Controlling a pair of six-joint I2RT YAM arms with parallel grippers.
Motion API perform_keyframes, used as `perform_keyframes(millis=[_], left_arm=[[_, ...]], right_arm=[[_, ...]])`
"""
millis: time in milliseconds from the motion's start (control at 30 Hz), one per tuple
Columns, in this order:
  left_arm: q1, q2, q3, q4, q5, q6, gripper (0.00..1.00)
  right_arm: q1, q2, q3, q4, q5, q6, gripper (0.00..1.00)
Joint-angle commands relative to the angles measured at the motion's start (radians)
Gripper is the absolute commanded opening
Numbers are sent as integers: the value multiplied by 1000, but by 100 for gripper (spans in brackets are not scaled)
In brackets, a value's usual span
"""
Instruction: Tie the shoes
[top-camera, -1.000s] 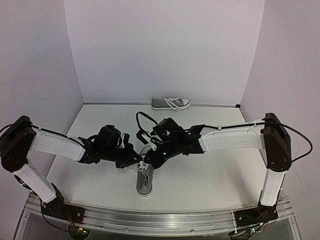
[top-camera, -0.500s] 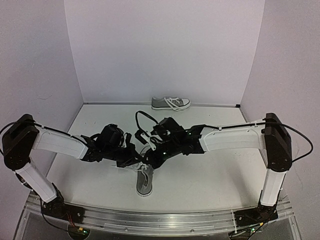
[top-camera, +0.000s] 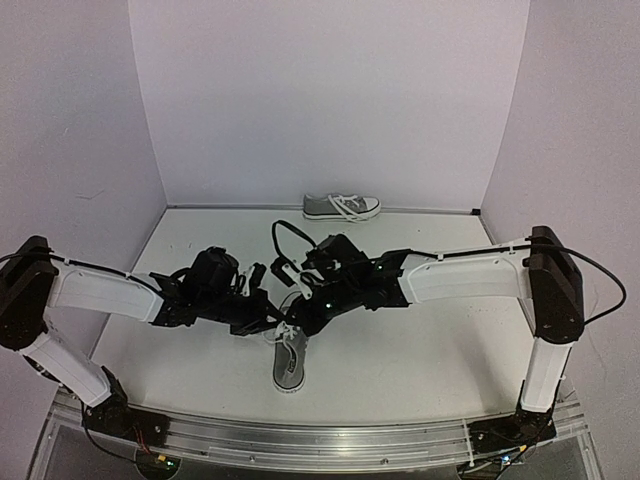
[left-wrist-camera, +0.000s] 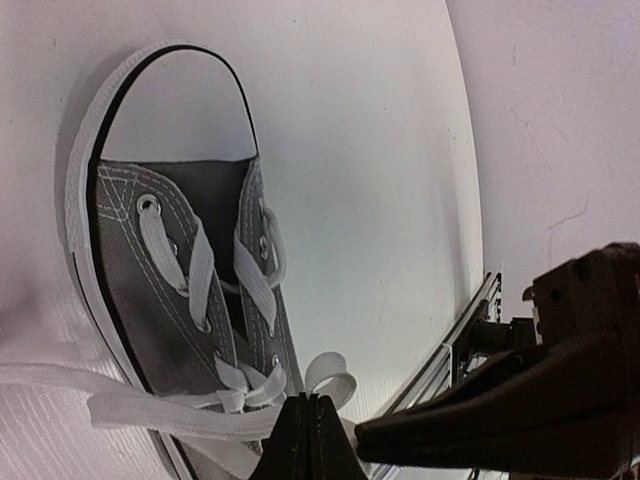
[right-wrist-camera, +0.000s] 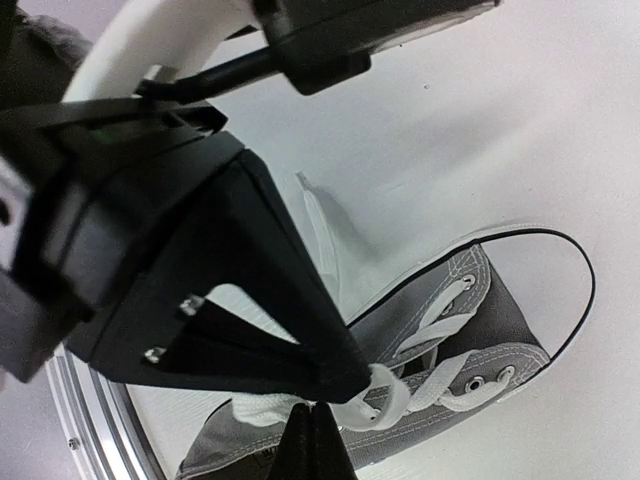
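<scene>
On a white table (top-camera: 430, 350) between pale lilac walls (top-camera: 330, 100), the near shoe (top-camera: 289, 362) lies toward 6 o'clock. The far shoe (top-camera: 342, 207) sits at 12 o'clock, too small to tell if it is tied. The left gripper (left-wrist-camera: 308, 420) and right gripper (right-wrist-camera: 314, 425) are each pinched together on the near shoe's lace (left-wrist-camera: 180, 415). A loop shows but no finished bow, so I judge this first knot about midway.
</scene>
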Motion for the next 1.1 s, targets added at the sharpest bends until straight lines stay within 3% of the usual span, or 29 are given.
perform_keyframes(millis=[0, 467, 900, 1067], left_arm=[[-5, -41, -34, 49, 103, 59, 0], [-7, 22, -102, 230, 260, 105, 0], [-7, -23, -109, 198, 357, 204, 0], [-7, 1, -117, 271, 405, 194, 0]], right_arm=[[4, -17, -4, 24, 34, 14, 0], [5, -29, -16, 24, 29, 20, 0], [1, -18, -7, 21, 60, 37, 0], [1, -18, -3, 20, 54, 40, 3]])
